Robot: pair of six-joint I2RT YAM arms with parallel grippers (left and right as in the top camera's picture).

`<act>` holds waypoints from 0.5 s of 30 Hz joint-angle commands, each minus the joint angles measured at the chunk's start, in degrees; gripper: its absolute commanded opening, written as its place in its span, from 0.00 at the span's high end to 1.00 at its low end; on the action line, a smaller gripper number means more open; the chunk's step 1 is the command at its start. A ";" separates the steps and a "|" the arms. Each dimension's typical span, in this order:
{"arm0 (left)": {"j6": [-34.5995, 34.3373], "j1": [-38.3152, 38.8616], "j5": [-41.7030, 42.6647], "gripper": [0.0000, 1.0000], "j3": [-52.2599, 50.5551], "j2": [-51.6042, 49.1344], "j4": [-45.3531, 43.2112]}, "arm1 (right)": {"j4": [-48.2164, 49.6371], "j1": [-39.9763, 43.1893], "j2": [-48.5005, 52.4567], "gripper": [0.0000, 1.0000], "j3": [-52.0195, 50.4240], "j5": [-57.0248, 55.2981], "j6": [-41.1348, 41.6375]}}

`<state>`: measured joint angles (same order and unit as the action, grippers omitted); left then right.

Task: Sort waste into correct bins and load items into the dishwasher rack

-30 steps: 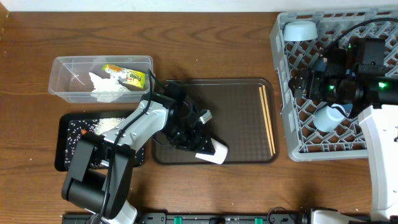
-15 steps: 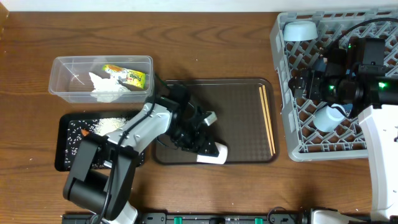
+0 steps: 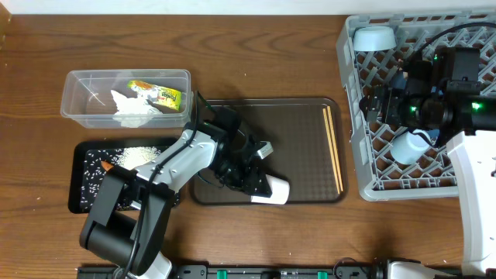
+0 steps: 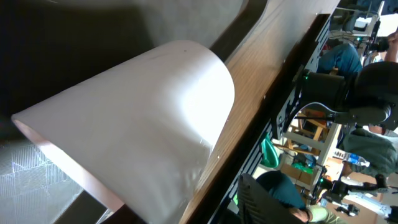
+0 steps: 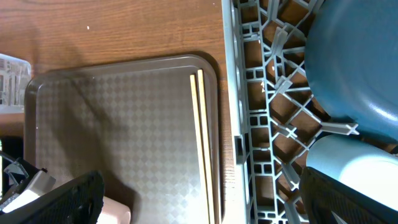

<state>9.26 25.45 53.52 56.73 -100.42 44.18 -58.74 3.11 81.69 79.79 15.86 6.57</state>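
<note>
White fills our left wrist view: the white cup lies on its side, so close to the lens that we see little of the fingers beside it. From above, the left claw is right at the cup's left end, at the near edge of the brown serving tray. We cannot tell whether this claw grips the cup or only touches it. Well to this claw's right, the chopsticks lie flat and side by side along the tray's right edge, just short of the dishwasher rack. Beyond this claw and to its left stands the clear tub, with the crumpled tissue and the green-yellow foil wrapper inside it. Directly to the claw's left, the black tray carries the rice grains and the small orange carrot piece, partly hidden by the left arm. The right claw stands wide with nothing between its fingers, hovering near the rack's left wall. To that claw's right the dark-blue bowl rests in the rack, and the pale-blue cup sits by its right finger. The light-blue bowl sits in the rack's far left corner, beyond the claw. All of it rests on the wooden bench.
</note>
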 commanded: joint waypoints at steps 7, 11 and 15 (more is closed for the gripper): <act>0.57 0.02 -0.39 0.63 -0.63 -0.15 -0.92 | -0.02 -0.90 -0.31 0.01 0.07 0.00 0.24; 0.52 0.04 -0.39 0.63 -1.64 -0.20 -3.04 | -0.02 -0.90 -0.31 0.01 0.09 0.00 0.24; 0.52 0.02 -0.42 0.62 -2.78 -0.20 -4.79 | -0.02 -0.90 -0.31 0.01 0.09 0.00 0.24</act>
<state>9.26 25.45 53.43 55.18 -100.42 39.86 -58.74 3.09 81.69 79.79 15.86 6.57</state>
